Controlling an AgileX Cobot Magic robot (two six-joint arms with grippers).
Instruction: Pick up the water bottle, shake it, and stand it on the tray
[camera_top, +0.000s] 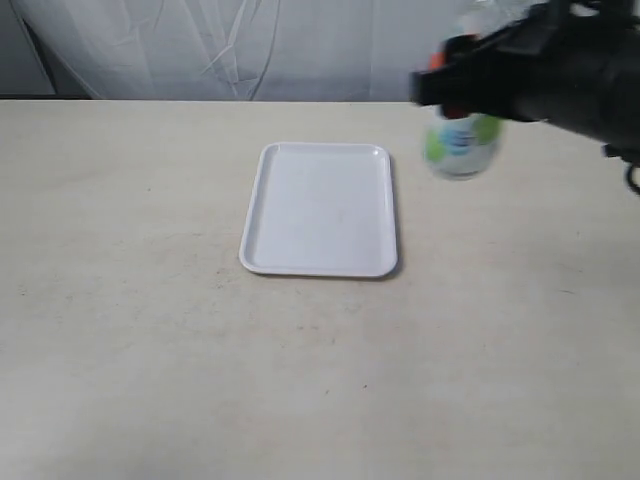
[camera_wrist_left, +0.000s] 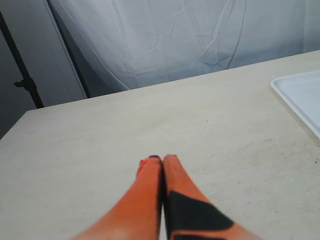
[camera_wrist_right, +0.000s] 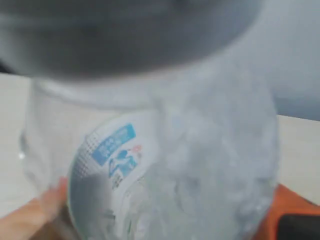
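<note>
The water bottle (camera_top: 460, 145) hangs in the air at the back right of the table, blurred, its green-and-blue band showing below my right gripper (camera_top: 462, 88), which is shut on it. In the right wrist view the bottle (camera_wrist_right: 165, 170) fills the picture between the orange fingers (camera_wrist_right: 37, 212), its water frothy and its label turned toward the camera. The white tray (camera_top: 322, 210) lies flat mid-table, to the left of the bottle, with nothing on it. My left gripper (camera_wrist_left: 163, 159) hovers well above bare table, shut on nothing; the tray's corner (camera_wrist_left: 300, 95) shows off to one side.
A white cloth backdrop (camera_top: 250, 45) hangs behind the table's far edge. A black stand (camera_wrist_left: 22, 75) is beyond the table's corner in the left wrist view. The beige tabletop (camera_top: 300, 380) spreads wide in front of the tray.
</note>
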